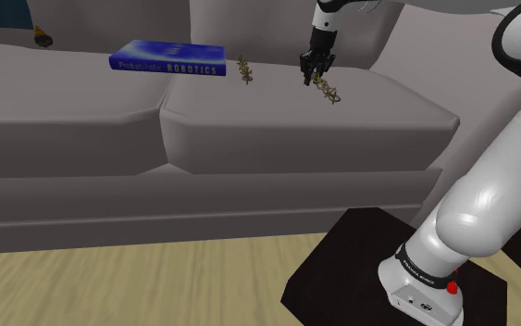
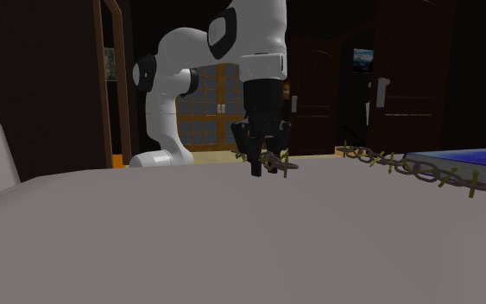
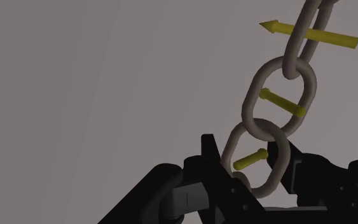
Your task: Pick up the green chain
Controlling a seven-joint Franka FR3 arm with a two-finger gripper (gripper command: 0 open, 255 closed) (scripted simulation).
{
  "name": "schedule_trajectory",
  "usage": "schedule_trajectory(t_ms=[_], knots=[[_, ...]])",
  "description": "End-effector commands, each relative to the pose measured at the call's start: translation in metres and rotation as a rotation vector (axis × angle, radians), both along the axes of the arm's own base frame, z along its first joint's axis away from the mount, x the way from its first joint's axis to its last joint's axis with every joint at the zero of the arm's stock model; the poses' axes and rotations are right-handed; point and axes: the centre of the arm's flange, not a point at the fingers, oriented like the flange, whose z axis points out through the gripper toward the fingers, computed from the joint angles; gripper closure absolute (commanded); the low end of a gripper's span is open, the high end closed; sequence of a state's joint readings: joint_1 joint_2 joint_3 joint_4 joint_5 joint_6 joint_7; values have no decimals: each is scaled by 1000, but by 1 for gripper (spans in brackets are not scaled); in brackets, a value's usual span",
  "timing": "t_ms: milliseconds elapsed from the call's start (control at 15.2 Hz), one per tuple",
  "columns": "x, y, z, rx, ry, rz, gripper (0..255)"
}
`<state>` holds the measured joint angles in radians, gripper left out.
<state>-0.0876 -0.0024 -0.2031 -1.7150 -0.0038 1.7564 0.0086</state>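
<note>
**Sofa [image 1: 277, 130] with arm [image 1: 489, 204], book [image 1: 170, 58] and two chains**

1. Seat: the sofa [image 2: 189, 233] is grey, with broad seat cushions and a padded back. A seam is seen between two seat cushions. The book and both chains are found at the rear of the seat, close to the back cushions.

2. Arm [image 2: 258, 34]: white with dark joints. It is reached up from the shoulder view's lower right and over the seat, with the wrist turned downward.

3. Stand [image 1: 341, 269]: a black box, set on the light wood floor [image 1: 110, 287] in front of the sofa.

4. Book [image 2: 470, 162]: blue, laid flat, with pale lettering along the spine. It is placed well to the shoulder view's left of the claw.

5. Claw [image 1: 315, 78] [image 2: 265, 164] [image 3: 254, 172]: all black and pointed down at the cushion. Its fingers are closed on a link short of the held chain's end.

6. Held chain [image 1: 328, 91] [image 2: 277, 161] [image 3: 279, 102]: grey-beige oval links, each crossed by a yellow-green bar. In the wrist view a link is clasped between the two fingers, and other links are strung away from the claw against the grey cushion. In the shoulder view the loose part is trailed toward the lower right of the claw. Whether the far end is rested on the cushion cannot be told.

7. Second chain [image 1: 244, 70] [image 2: 396, 164]: of the same pattern, laid on the cushion just beside the book's end, between the book and the claw and apart from the claw.
</note>
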Motion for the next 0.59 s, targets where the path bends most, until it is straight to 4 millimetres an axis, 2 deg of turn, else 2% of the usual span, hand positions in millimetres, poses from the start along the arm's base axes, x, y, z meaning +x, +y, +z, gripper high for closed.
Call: schedule_trajectory(t_ms=[0, 264, 528], knots=[[-1, -3, -4, -3, 10, -6, 255], [-1, -5, -6, -3, 10, -5, 255], [-1, -5, 15, -3, 10, -5, 255]])
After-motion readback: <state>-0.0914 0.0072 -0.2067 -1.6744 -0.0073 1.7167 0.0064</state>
